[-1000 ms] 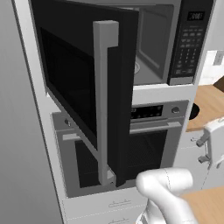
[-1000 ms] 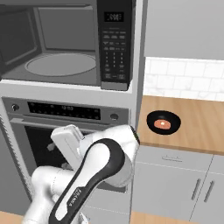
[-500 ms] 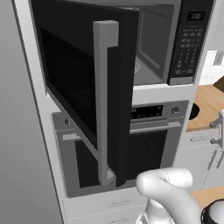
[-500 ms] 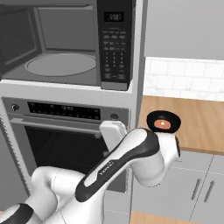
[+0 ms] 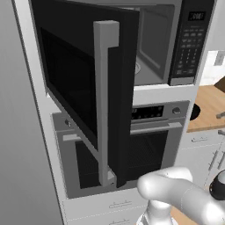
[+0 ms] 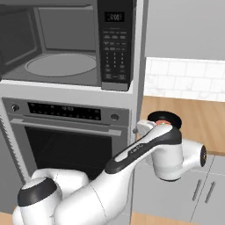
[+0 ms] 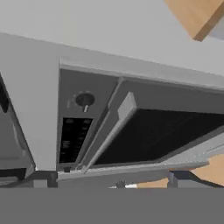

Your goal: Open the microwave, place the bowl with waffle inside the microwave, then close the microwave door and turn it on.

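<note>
One microwave door (image 5: 83,83) swung wide, cavity ready; bowl with waffle (image 6: 164,119) waiting on counter (image 6: 197,118); gripper (image 7: 144,180) jaws spread, grasping nothing, facing oven (image 7: 131,131).

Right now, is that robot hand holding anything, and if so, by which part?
Nothing is held. In the hand view the gripper is open, with only the oven front beyond its tips. The bowl sits on the wooden counter, not gripped.

Microwave (image 6: 66,48) above the oven (image 6: 66,132); bowl (image 6: 165,118) on counter (image 6: 197,118) to their right
</note>
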You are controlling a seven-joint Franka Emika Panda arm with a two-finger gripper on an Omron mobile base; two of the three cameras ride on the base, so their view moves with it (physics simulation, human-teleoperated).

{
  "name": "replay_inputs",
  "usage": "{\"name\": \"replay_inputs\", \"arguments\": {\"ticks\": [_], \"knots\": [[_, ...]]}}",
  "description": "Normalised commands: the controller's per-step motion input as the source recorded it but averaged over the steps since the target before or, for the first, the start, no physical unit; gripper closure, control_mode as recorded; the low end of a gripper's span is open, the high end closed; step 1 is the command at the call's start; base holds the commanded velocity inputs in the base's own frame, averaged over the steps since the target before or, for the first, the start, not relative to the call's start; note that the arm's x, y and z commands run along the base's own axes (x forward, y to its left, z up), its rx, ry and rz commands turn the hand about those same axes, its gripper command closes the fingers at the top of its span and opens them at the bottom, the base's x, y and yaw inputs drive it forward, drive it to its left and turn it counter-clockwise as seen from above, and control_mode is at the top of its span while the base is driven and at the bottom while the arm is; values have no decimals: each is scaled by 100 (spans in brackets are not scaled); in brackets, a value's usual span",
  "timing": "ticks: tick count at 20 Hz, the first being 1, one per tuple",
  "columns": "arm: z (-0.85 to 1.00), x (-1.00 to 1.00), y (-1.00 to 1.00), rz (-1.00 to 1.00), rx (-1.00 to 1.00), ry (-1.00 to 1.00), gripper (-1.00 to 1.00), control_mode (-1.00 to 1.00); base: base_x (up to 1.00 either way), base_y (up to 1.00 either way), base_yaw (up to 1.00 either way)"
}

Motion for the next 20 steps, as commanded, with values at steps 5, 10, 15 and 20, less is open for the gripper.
{"name": "replay_inputs", "arguments": {"ticks": [5,10,15,20], "knots": [[-68,100,-13,-45,-21,3,-100,-100,0,0,0],[-15,82,0,-36,-15,16,-100,-100,0,0,0],[3,43,-30,-16,7,29,-100,-100,0,0,0],[0,19,-83,-3,33,20,-100,-100,0,0,0]]}}
